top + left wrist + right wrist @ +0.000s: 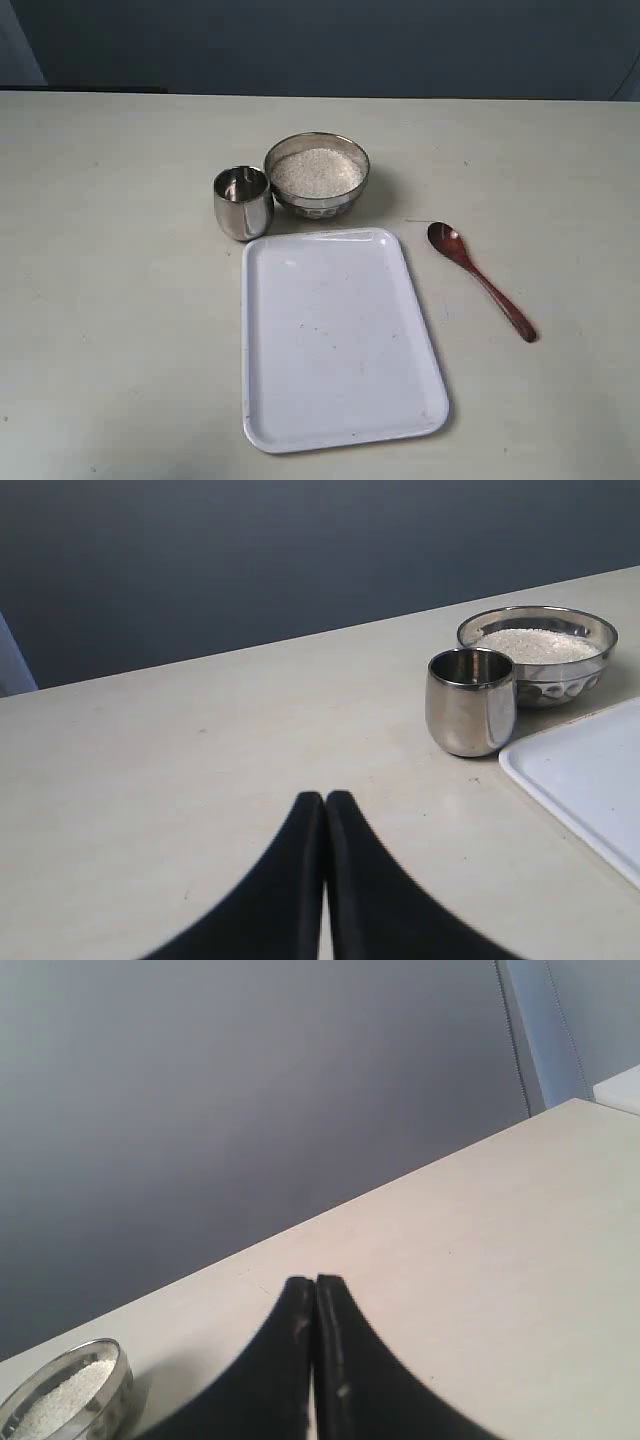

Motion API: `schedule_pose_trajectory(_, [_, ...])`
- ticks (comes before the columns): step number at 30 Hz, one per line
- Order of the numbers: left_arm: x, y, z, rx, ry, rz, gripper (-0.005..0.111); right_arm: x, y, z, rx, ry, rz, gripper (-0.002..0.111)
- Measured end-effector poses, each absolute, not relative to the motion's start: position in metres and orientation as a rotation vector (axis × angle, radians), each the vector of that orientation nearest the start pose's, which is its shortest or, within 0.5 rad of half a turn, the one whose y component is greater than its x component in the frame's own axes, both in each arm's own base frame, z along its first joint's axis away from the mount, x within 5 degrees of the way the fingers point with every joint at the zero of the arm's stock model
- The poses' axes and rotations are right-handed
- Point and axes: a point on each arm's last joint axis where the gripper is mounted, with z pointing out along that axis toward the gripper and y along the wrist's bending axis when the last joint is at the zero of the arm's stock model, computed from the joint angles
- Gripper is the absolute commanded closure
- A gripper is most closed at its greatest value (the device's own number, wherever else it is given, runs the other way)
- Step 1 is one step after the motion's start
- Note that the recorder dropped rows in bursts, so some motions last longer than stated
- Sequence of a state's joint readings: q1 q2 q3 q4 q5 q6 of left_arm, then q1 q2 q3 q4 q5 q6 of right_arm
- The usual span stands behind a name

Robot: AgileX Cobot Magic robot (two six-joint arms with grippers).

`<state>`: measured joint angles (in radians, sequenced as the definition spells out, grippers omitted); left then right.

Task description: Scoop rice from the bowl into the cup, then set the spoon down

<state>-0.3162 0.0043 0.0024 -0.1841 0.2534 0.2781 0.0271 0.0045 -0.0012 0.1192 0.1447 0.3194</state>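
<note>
Two end effectors: the left end effector (325,798) and the right end effector (315,1282) each have their dark fingers pressed together, tip to tip, with nothing between them
Cut off: only the finger ends of each end effector show in its wrist view, and the rest runs out of the picture
Bowl in the right wrist view: only a slice of rim and grains shows at the picture edge
Tray in the left wrist view: only one corner shows
Hard to make out: the inside of the cup is all mirror-like reflections, so I cannot tell whether any grains lie in it
Patterned band: faint, low on the bowl's side, its detail too small to read
Count: one bowl, one cup, one spoon, one tray, one bench
Bowl (318,208): on the bench (120,300) at 12 o'clock from the tray (340,340), just beyond its far edge
Rice (316,172): fills the bowl nearly to the rim in one level white mass
Cup (243,205): upright at 11 o'clock from the tray, just beside the bowl at the bowl's 8 o'clock
Spoon (480,279): flat on the bench at 2 o'clock from the tray, apart from it, scoop end towards 10 o'clock and handle towards 4 o'clock
</note>
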Motion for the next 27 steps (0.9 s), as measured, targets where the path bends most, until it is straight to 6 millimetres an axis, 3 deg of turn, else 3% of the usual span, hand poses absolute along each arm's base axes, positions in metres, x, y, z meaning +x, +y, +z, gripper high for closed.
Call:
schedule_pose_trajectory(9, [0.051,-0.021,0.19,0.393,1.699,-0.199,0.106,0.057,0.003,0.201,0.32,1.599,0.371,0.109])
schedule_pose_trajectory(16, [0.051,-0.021,0.19,0.393,1.699,-0.199,0.106,0.056,0.001,0.217,0.325,1.417,0.402,0.109])
schedule_pose_trajectory(21, [0.051,-0.021,0.19,0.393,1.699,-0.199,0.106,0.053,-0.005,0.231,0.508,1.216,0.599,0.109])
schedule_pose_trajectory(27, [0.051,-0.021,0.19,0.393,1.699,-0.199,0.106,0.053,-0.008,0.232,0.703,1.116,0.827,0.109])
